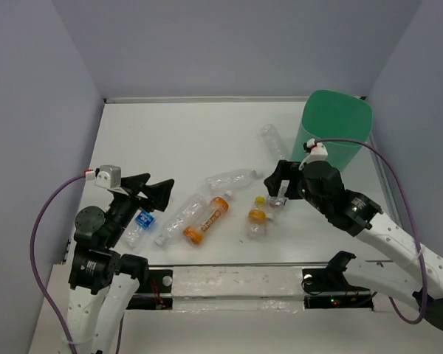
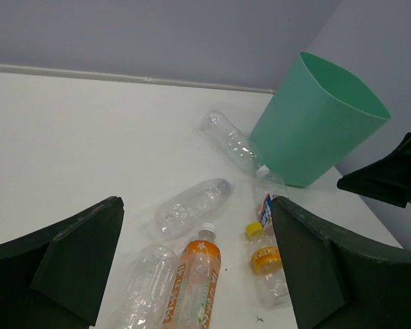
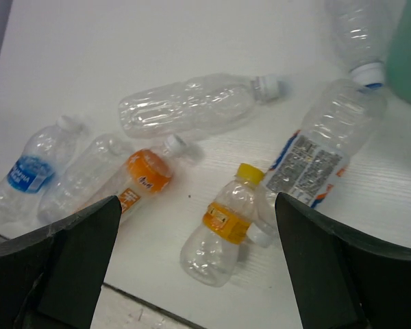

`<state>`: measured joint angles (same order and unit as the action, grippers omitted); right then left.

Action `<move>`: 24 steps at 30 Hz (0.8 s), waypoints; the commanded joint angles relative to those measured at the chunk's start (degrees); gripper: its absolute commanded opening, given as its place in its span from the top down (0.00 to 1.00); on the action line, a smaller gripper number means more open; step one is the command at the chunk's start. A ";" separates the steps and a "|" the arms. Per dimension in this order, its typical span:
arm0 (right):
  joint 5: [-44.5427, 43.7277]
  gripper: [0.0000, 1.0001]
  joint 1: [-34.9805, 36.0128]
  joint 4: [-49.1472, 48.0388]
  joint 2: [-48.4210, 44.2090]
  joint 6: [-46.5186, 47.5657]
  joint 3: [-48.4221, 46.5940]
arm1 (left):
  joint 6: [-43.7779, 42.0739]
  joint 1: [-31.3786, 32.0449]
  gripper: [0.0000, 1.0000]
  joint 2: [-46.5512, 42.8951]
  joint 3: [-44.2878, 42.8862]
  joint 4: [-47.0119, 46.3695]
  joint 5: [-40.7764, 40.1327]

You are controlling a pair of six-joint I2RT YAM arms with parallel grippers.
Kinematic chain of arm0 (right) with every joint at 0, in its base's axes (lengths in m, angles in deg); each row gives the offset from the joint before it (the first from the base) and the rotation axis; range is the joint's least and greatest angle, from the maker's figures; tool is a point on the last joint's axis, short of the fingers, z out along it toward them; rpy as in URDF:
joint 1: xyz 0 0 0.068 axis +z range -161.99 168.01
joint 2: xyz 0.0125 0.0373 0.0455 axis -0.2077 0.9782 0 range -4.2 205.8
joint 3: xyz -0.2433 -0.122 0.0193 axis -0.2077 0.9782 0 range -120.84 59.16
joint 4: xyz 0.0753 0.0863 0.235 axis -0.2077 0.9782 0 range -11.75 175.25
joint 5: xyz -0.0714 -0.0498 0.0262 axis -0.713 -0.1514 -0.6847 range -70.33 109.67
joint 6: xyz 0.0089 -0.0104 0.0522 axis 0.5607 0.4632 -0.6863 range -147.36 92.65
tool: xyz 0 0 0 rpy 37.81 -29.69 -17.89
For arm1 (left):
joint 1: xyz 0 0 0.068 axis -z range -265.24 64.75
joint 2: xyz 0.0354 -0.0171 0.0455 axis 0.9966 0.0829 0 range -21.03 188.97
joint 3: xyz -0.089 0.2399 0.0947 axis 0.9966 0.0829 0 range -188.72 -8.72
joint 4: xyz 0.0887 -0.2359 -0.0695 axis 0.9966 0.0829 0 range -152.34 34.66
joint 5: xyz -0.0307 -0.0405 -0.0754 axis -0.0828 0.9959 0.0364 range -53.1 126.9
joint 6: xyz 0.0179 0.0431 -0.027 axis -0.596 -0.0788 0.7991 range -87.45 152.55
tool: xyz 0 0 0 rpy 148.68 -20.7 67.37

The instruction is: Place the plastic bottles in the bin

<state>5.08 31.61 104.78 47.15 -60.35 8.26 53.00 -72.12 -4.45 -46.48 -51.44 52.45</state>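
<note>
Hands both stand spread wide and grip nothing. Left hand [image 1: 159, 183] hangs above the counter [image 1: 170, 133] at the near left, its fingers [image 2: 75, 260] far apart and touching no bottle. Right hand [image 3: 196, 200] hovers over the middle cluster, equally parted. Seven bottles lie flat on the counter. The blue-label bottle [image 1: 142, 220] is nearest the left arm, with a clear bottle [image 1: 177, 220] beside it and the orange-label bottle [image 1: 210, 215] just beside that. A long bottle [image 1: 229, 179] lies behind them. To the right are the yellow-cap bottle [image 1: 257, 221] and the printed-label bottle [image 3: 308, 154], and a far bottle [image 1: 272, 140] lies just beside the bin [image 1: 338, 129]. The bin stands upright at the far right. From above, the right hand covers most of the printed-label bottle, and the left arm hides part of the blue-label bottle. The right wrist view cuts the bin down to a green sliver at its edge.
</note>
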 commanded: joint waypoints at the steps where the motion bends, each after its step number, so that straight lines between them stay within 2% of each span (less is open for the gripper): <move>1: -14.84 0.00 0.44 5.46 -2.23 -1.90 -0.61 | -0.94 -0.38 0.01 -0.93 0.67 -3.34 2.37; 6: -19.06 0.00 0.44 6.70 8.92 -2.08 -2.36 | -0.94 -0.38 0.01 -0.84 0.84 -3.78 4.13; 10: -26.27 0.00 -0.17 6.79 17.63 0.73 -6.49 | -0.76 -0.21 0.01 -1.29 1.37 -4.56 5.19; 15: -21.98 0.00 -4.56 3.37 24.13 1.53 -8.78 | -0.67 0.15 0.01 -1.37 1.63 -4.74 5.37; 24: -20.92 0.01 -9.75 1.08 32.05 0.30 -9.14 | -0.58 1.11 0.01 -0.58 1.63 -4.74 5.19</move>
<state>-15.29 24.29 108.91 77.88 -59.10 0.02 52.96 -71.68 -5.15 -45.06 -53.52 56.04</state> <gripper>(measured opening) 0.993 0.989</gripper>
